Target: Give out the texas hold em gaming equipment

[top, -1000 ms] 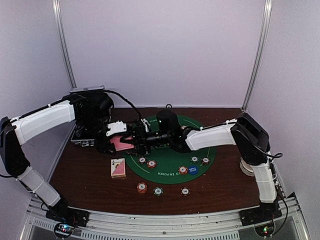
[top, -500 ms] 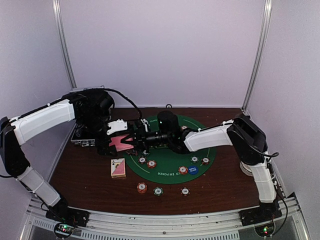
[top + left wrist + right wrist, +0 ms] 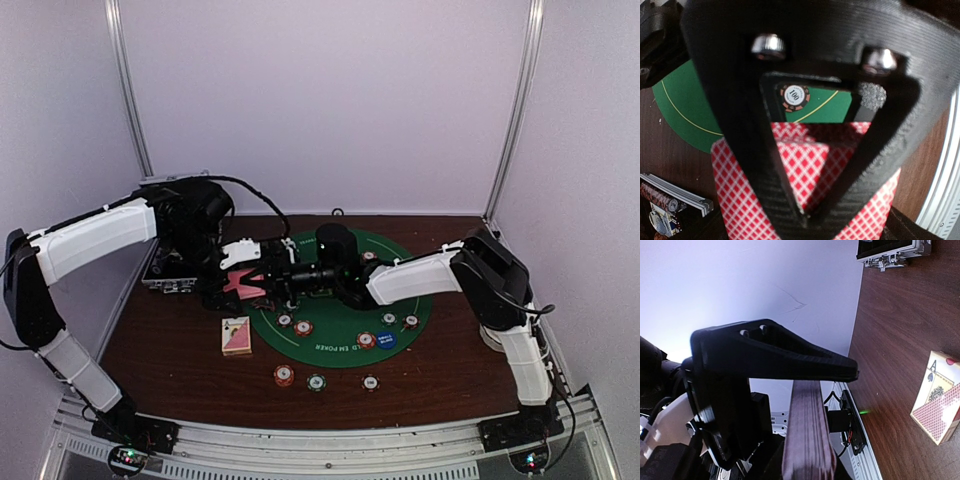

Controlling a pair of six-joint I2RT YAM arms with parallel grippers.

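Top view: we see the right gripper clamped on the pink-backed deck, aloft at the green mat's left edge, back tilted upward; the left gripper gapes beside it; left wrist: the checked back faces us; right wrist: deck edge-on, long axis pointing away.

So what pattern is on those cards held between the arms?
The cards show a red-and-white diamond lattice, clearest in the left wrist view.

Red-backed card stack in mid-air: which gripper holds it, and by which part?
The right gripper holds the card stack by the end facing its own arm; the left gripper stands open at the other end, not gripping.
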